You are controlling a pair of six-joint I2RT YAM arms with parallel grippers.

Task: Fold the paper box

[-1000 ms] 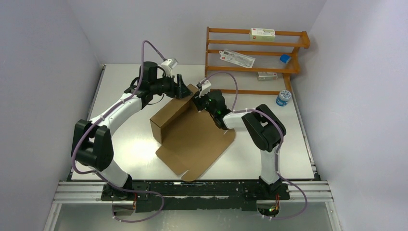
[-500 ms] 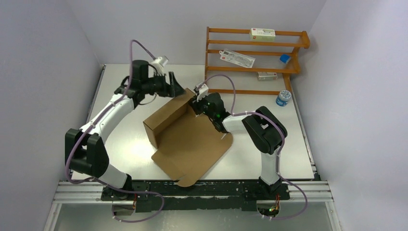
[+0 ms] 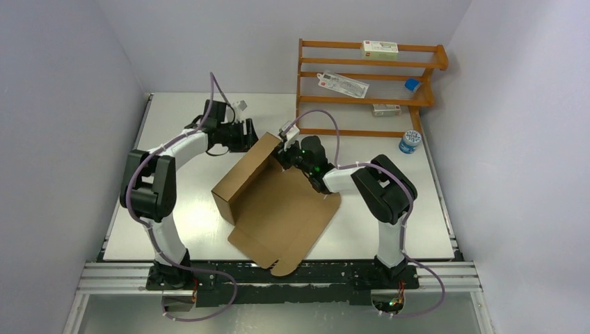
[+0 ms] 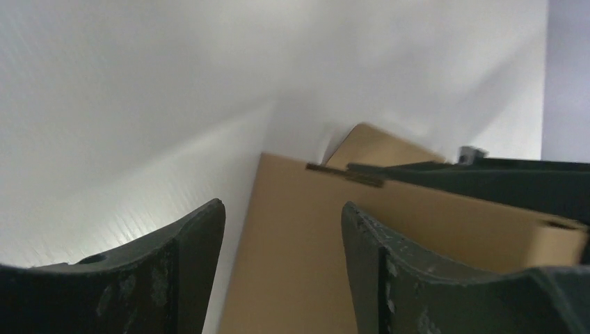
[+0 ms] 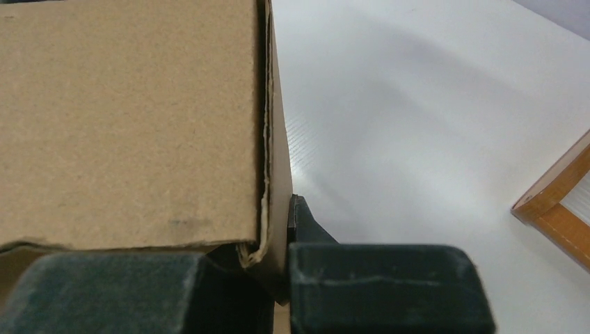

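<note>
At the middle of the table [image 3: 389, 209] lies the paper box [image 3: 278, 202], half formed: one long wall stands raised along its 10 o'clock side, and the wide flat panel spreads toward 5 o'clock. The right gripper [image 3: 280, 151] pinches the far corner of that raised wall, and in its wrist view the fingers [image 5: 383, 289] are pressed on the cardboard edge. The left gripper [image 3: 252, 134] sits just beside the same corner at 11 o'clock. Its fingers [image 4: 191, 264] are spread, with brown cardboard showing in the gap beyond them; contact cannot be made out. Both arms reach forward, elbows bent outward. A wooden rack [image 3: 369, 62] at 1 o'clock holds white cartons [image 3: 380, 49] and a flat packet [image 3: 343, 84]. A blue-capped jar [image 3: 409, 142] stands beside it.
</note>
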